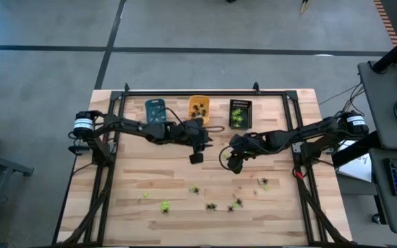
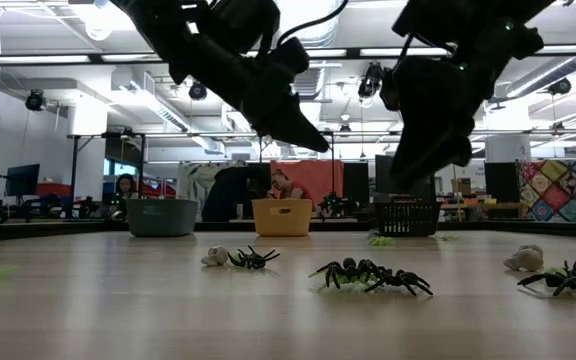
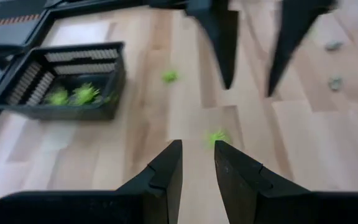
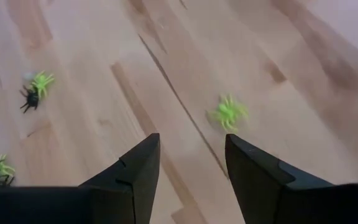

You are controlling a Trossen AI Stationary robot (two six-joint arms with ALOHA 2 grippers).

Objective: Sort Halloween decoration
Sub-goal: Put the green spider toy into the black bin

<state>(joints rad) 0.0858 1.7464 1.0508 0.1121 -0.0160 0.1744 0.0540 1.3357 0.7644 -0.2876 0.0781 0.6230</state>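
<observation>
Tiny plastic spiders, black and yellow-green, lie loose on the near half of the wooden table, among them a pair and one black spider. My left gripper hangs open above the table's middle, in front of the orange tray. My right gripper hangs open just to its right, nothing between its fingers. A yellow-green spider lies on the table just beyond the right fingertips. Both grippers are clear of the table top.
Three small trays stand in a row at the far edge: a blue one, the orange one, and a black one holding yellow-green spiders. Pale figures lie near the spiders. A black frame runs round the table.
</observation>
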